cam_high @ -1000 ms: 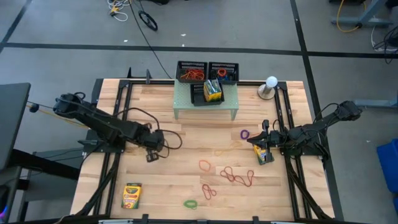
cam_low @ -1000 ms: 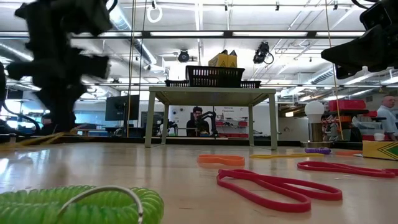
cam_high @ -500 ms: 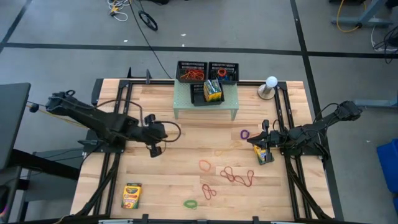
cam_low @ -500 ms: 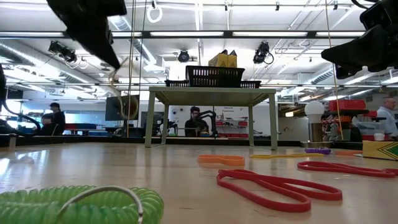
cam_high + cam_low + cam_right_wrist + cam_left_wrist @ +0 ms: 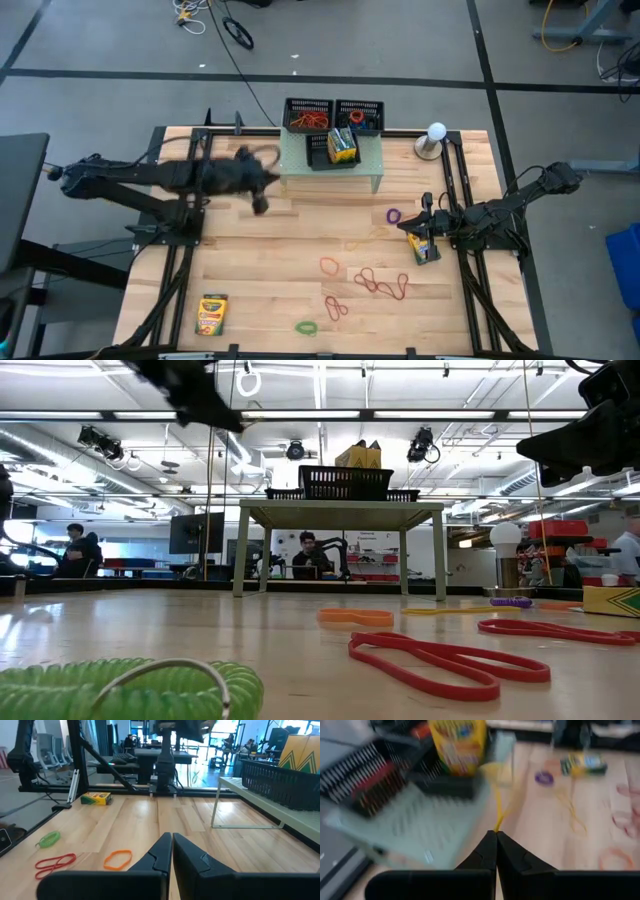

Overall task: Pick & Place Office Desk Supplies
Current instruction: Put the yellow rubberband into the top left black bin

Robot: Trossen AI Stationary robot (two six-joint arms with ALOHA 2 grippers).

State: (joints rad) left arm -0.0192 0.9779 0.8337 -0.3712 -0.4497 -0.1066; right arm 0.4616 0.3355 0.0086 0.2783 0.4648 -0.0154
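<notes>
My left arm reaches across the bench toward the pale green riser, its elbow back by the left edge. My left pincer is pinched shut on a thin yellow rubber band, dangling limp beside the riser. The band looks light, soft and stretchy, so a nip anywhere on the loop should hold. My right pincer is shut, apparently empty, waiting near a crayon box.
</notes>
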